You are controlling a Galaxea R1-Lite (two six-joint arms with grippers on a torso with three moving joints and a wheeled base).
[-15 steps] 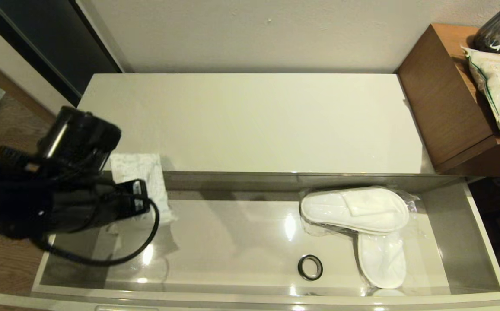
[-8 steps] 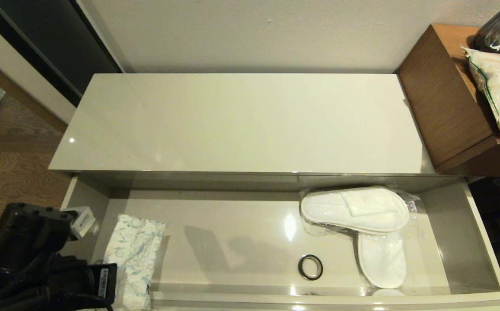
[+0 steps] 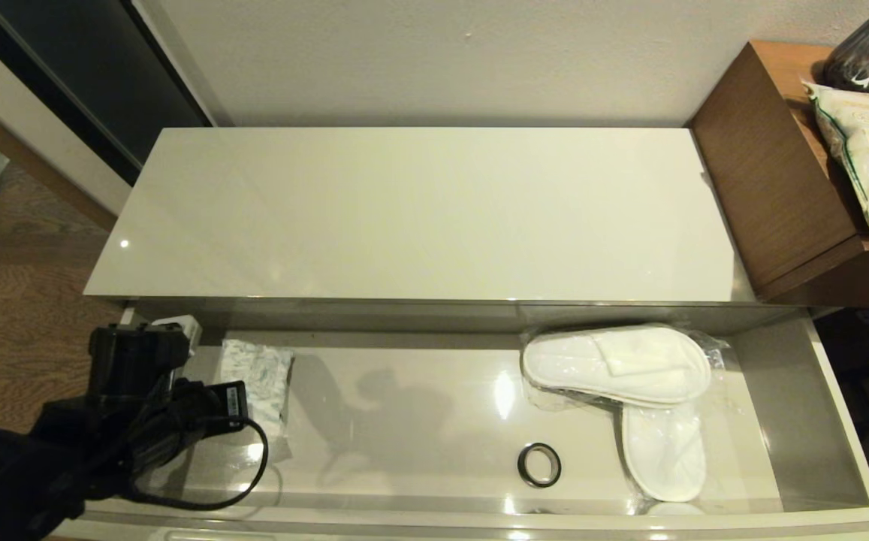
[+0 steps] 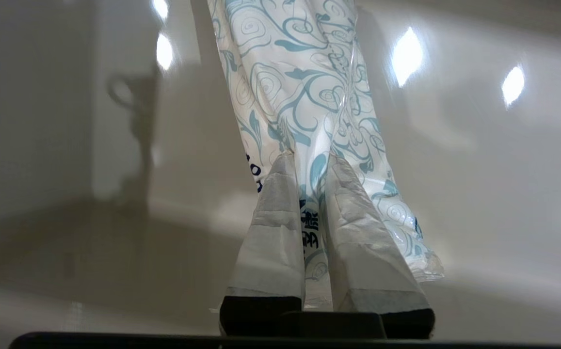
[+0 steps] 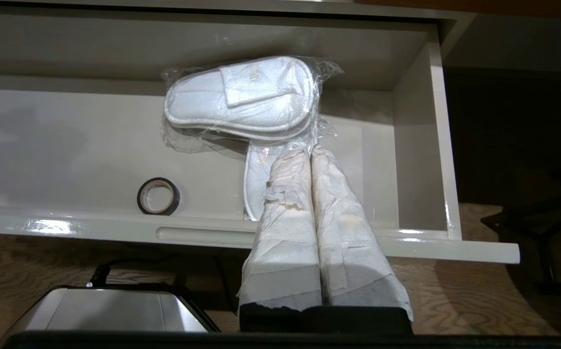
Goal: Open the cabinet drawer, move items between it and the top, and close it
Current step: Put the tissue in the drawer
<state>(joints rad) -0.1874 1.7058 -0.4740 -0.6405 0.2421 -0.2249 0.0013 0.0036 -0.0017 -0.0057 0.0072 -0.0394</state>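
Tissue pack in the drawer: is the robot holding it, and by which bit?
Yes. The left gripper pinches the tissue pack at one end. The right gripper is shut and holds nothing.

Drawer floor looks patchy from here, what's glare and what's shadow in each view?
Head view: bright lamp glints on the drawer floor near the tape and a dark arm shadow mid-floor; left wrist view: several glare spots around the tissue pack held in the left hand; right wrist view: glints only along the front edge, slippers evenly lit.
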